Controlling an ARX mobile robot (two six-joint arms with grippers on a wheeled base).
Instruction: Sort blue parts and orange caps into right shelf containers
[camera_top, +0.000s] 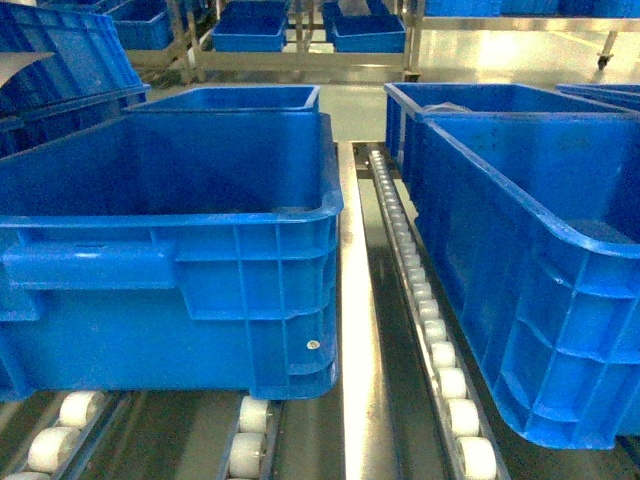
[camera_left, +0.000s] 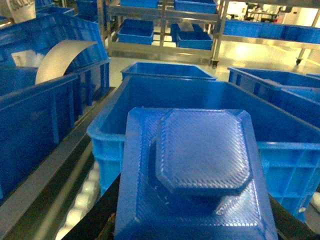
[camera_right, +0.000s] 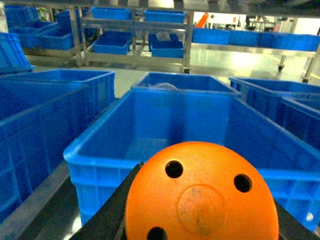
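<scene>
A blue part (camera_left: 200, 165), a square textured plate with a raised octagonal top, fills the lower left wrist view. My left gripper (camera_left: 195, 222) is shut on it, black fingers (camera_left: 102, 220) showing at its sides. It hangs before the near rim of a deep blue container (camera_left: 107, 132). In the right wrist view my right gripper (camera_right: 200, 217) is shut on a round orange cap (camera_right: 200, 200) with small holes, in front of another blue container (camera_right: 95, 160). The head view has two containers, left (camera_top: 170, 225) and right (camera_top: 540, 230), their insides bare where visible. Neither gripper appears there.
The containers stand on roller tracks (camera_top: 420, 290) with a metal rail (camera_top: 352, 300) between them. More blue crates (camera_top: 230, 97) sit behind and on far metal racks (camera_top: 300, 60). A tilted crate with a white sheet (camera_left: 60, 60) stands at the left.
</scene>
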